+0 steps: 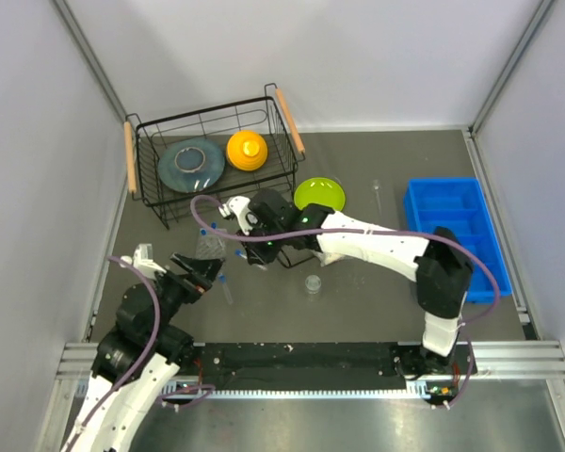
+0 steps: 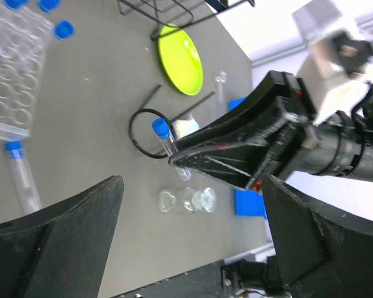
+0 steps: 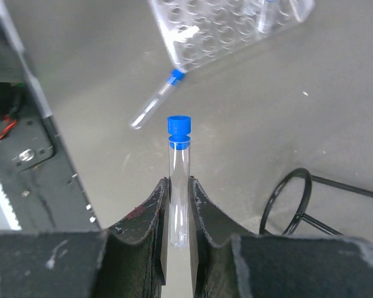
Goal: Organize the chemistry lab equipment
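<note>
Basket (image 1: pixel 174 205) with grey plate (image 1: pixel 191 165) and orange bowl (image 1: pixel 247 150); blue-capped tube (image 3: pixel 179 155) in right hand (image 3: pixel 178 186)

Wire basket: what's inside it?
The wire basket holds a grey plate and an orange bowl, side by side. Both cover the basket floor beneath them, so anything under them cannot be seen.

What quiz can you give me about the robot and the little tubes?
1. True or false: the right gripper is pinching a blue-capped test tube.
2. Which stands wide open with nothing in it: the left gripper or the right one?
3. Fill in: the orange bowl sits inside the black wire ____.
Key: 1 true. 2 the left gripper. 3 basket.
</note>
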Tool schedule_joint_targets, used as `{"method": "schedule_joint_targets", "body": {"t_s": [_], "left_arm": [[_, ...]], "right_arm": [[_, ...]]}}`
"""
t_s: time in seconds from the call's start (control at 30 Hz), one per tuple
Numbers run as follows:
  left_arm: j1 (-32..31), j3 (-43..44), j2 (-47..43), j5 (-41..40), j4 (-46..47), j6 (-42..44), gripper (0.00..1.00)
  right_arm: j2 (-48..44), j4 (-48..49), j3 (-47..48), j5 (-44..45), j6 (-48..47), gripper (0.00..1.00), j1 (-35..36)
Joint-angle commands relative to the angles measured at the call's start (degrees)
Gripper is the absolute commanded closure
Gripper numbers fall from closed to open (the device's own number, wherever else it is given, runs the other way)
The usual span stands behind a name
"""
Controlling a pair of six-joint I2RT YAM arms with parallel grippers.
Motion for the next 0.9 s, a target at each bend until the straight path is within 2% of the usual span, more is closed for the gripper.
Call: {"method": "schedule_joint_targets", "body": {"t_s": [0.0, 0.13, 0.23, 0.6, 0.87], "left_arm": [[0.22, -3.73, 2.43, 9.54, 15.23, -6.64, 0.02], [0.22, -5.41, 5.33, 12.28, 21.39, -8.58, 0.02], [0.22, -5.33, 7.01, 13.25, 23.16, -9.28, 0.05], [0.22, -5.06, 11.75, 17.56, 20.96, -10.69, 0.22], [0.31, -4.54, 15.88, 21.60, 22.90, -10.25, 0.33]], "right_arm": [[-6.07, 2.62, -2.31, -12.41, -6.64, 0.96, -1.12], [-8.80, 2.88, -3.88, -23.56, -8.84, 0.96, -2.61], [-10.12, 2.89, -4.59, -27.54, -10.86, 0.95, -2.62], [-12.58, 2.71, -4.86, -34.49, -12.63, 0.95, -5.78], [-12.67, 2.88, -5.30, -33.44, -13.24, 0.95, -5.96]]}}
